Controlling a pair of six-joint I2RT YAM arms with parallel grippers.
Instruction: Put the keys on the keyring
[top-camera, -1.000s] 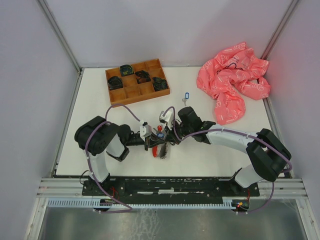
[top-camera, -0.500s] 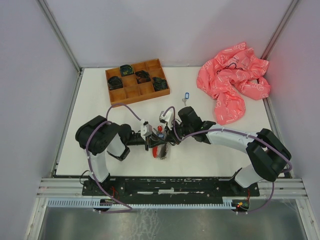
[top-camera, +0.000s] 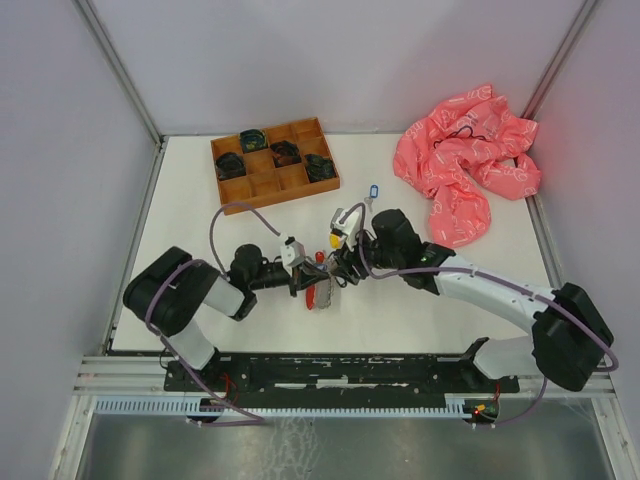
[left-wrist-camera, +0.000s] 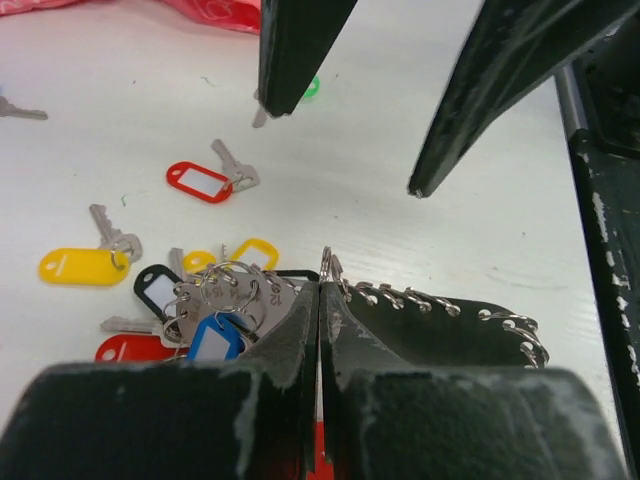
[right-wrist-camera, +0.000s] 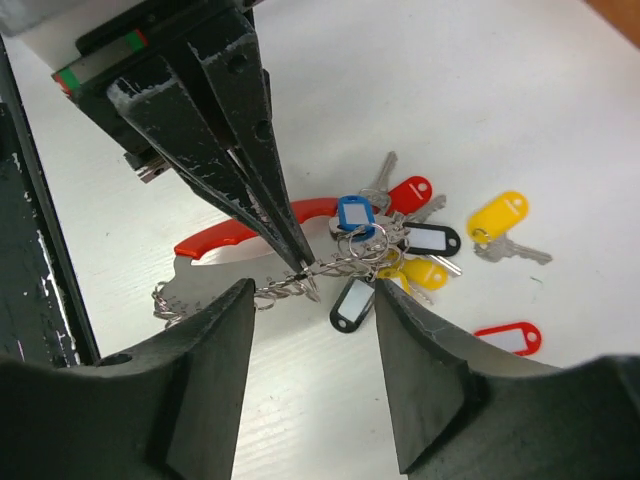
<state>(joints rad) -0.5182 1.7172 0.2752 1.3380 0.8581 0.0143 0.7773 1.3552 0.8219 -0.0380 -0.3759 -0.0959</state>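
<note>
While the left gripper has its jaws pressed together on a thin chain just beside the keyring, the right gripper hangs above with its jaws apart, holding nothing. The keyring lies on the white table among bunched tagged keys, near a red loop. A yellow-tagged key and a red-tagged key lie apart from the bunch.

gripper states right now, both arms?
Left gripper: shut, pinching the thin chain beside the keyring at its fingertips.
Right gripper: open, jaws apart, holding nothing.
</note>
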